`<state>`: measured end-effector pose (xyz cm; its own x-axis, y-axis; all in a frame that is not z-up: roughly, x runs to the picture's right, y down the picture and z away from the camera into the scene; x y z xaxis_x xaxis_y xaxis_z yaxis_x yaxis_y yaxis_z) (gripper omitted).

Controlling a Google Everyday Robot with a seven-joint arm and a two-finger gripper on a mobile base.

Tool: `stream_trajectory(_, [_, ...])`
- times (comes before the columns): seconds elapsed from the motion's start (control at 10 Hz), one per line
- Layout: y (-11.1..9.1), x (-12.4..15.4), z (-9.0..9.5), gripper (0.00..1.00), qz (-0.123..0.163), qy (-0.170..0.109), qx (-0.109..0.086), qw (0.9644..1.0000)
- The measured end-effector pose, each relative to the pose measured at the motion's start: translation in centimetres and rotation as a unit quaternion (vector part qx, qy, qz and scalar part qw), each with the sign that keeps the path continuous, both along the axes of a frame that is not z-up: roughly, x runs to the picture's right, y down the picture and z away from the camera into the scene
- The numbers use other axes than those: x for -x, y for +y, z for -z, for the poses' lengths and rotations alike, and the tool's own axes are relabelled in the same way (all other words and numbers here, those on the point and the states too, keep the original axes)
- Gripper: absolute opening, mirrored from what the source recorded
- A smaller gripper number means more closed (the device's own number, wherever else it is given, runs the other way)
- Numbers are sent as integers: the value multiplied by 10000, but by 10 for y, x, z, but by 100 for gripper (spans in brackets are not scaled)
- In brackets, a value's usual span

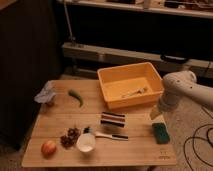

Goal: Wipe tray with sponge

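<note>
The yellow-orange tray (114, 76) sits at the back right of the wooden table, with a small pale utensil (134, 92) lying inside it. The dark green sponge (160, 132) lies flat on the table near the right edge, in front of the tray's right corner. My white arm comes in from the right, and the gripper (156, 112) hangs just off the tray's front right corner, a little above and behind the sponge. It holds nothing that I can see.
A black, white and pink striped block (113, 119) lies in front of the tray. A white cup (86, 142), a dark-handled tool (109, 135), a dark berry cluster (70, 137), an apple (48, 148), a green pepper (76, 97) and a crumpled grey object (46, 94) lie to the left. Cables (197, 145) lie on the floor to the right.
</note>
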<state>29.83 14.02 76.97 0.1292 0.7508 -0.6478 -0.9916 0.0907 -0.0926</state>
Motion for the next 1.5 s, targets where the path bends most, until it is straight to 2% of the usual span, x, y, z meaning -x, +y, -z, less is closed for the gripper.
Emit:
stream_trajectory(0.2, [2,3,-2,65,32,-5,12,10000])
stream_trajectory(0.5, [14,11,-4,65,125,201,108,9997])
stream_trajectory(1.1, [49,11,-6,64,112,559,221,9981])
stream_trajectory(1.4, [68,18,0,43,99,640,224,9976])
stream_trajectory(1.5, [74,19,4,42,84,610,221,9979])
